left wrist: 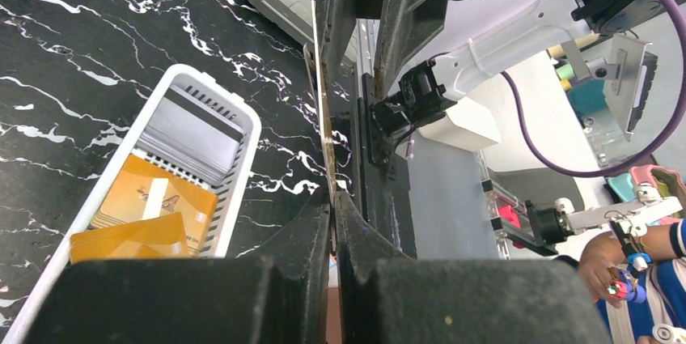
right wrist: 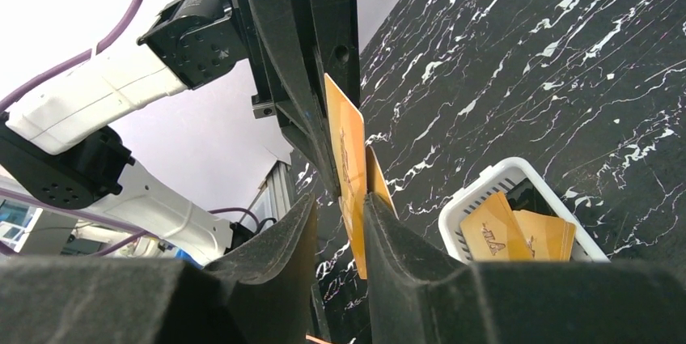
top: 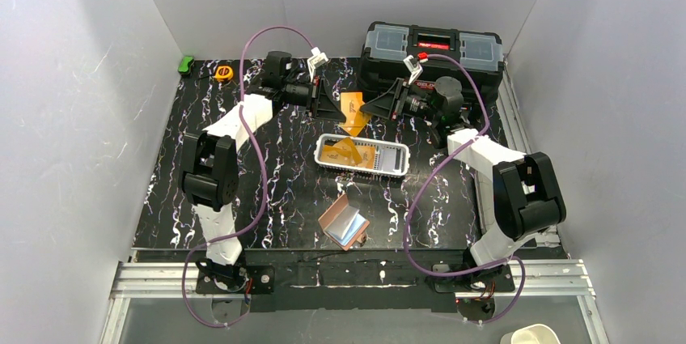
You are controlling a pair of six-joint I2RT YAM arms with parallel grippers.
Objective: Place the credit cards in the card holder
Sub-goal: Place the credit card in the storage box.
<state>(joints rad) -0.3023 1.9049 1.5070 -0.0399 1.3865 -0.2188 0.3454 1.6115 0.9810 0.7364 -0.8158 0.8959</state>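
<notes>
My left gripper (top: 330, 104) is shut on the edge of an orange credit card (top: 353, 111), held upright above the table behind the basket. In the left wrist view the card (left wrist: 323, 117) shows edge-on, pinched between the jaws of that gripper (left wrist: 333, 198). My right gripper (top: 380, 105) faces it from the right. Its jaws (right wrist: 340, 198) stand apart around the same card (right wrist: 348, 150), which lies against one finger with a gap to the other. A second orange card edge (right wrist: 378, 186) shows just behind. The salmon-pink card holder (top: 344, 224) lies open near the front.
A white slotted basket (top: 398, 167) with more orange cards (top: 348, 151) sits mid-table below the grippers. A black toolbox (top: 433, 48) stands at the back right. A yellow tape measure (top: 224, 73) and a green object (top: 186, 64) lie at the back left.
</notes>
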